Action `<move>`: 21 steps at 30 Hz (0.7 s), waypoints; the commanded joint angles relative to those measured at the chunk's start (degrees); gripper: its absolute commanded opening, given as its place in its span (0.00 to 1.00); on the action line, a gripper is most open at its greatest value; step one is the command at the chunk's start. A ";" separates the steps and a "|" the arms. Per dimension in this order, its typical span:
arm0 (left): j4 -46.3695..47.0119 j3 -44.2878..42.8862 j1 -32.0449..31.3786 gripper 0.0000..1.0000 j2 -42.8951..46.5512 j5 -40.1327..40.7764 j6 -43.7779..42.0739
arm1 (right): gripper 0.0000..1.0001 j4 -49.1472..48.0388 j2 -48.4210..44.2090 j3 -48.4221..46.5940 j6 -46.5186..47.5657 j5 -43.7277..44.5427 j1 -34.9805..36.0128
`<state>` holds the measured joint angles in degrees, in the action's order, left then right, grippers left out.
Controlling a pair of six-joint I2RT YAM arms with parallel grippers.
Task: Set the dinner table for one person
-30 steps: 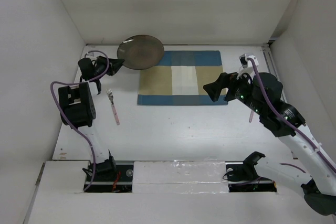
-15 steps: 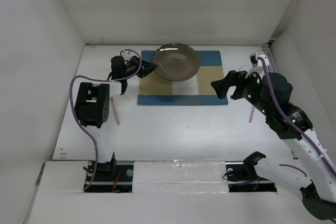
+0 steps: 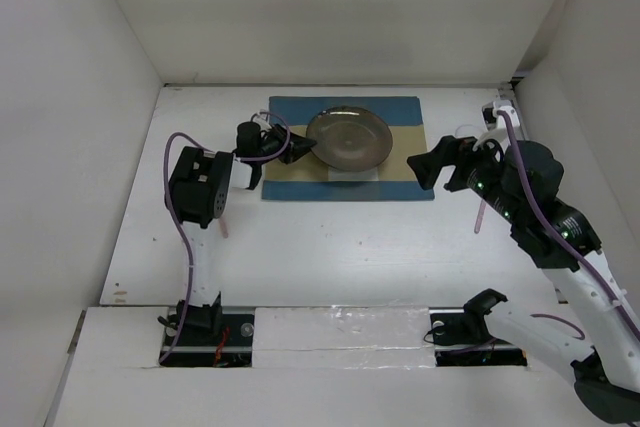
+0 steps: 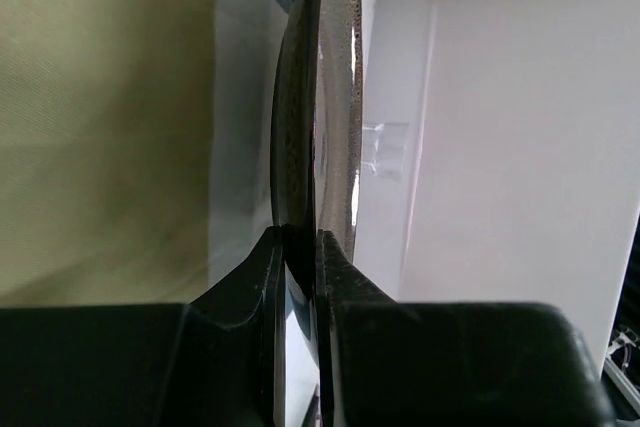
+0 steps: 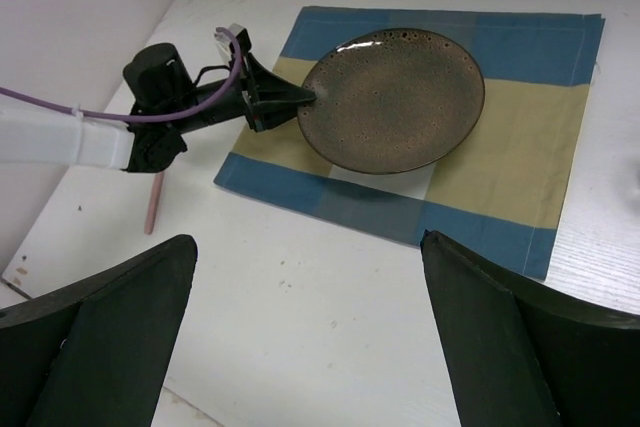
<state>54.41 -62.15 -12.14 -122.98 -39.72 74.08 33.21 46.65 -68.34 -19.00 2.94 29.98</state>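
Left tool (image 3: 297, 150) is clenched on the left rim of the brown speckled plate (image 3: 350, 137), one finger on each face of the rim in the wrist view. It holds the plate over the middle of the blue-and-beige checked placemat (image 3: 400, 187). The placemat lies flat toward the far side of the white tabletop (image 3: 350, 257), which spans the whole floor of the enclosure. Whether the plate's base already touches the cloth I cannot tell. To do this step well, the plate probably needs levelling and lowering straight down until it sits flat. The fingers should then part before the arm backs out leftward along the rim line, so the cloth is not dragged or bunched. Right tool (image 3: 422, 169) hangs released with its fingers spread wide, just beside the placemat's right edge and clear of the plate. Cloth shows on every side of the plate, most of it to the right. A pink-handled utensil (image 5: 153, 204) lies on the tabletop near the left arm, close to the likely retreat path. White walls (image 3: 80, 97) close in the left, far and right sides.
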 commanded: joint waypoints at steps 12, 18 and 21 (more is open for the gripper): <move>19.58 -7.37 -0.25 0.00 -1.74 -1.67 5.36 | 1.00 -0.69 -0.77 -1.36 1.16 -1.27 -0.97; 20.21 -7.90 -0.87 0.00 -2.97 -1.76 5.90 | 1.00 -0.69 -0.77 -0.83 1.16 -1.79 -0.97; 19.59 -6.85 -0.87 0.00 -2.97 -1.76 5.90 | 1.00 -0.69 -0.77 -0.83 1.16 -1.80 -0.97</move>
<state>58.92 -65.71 -12.67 -129.54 -38.28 75.81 33.91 46.52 -68.34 -18.76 1.91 29.32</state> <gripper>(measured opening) 0.051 0.999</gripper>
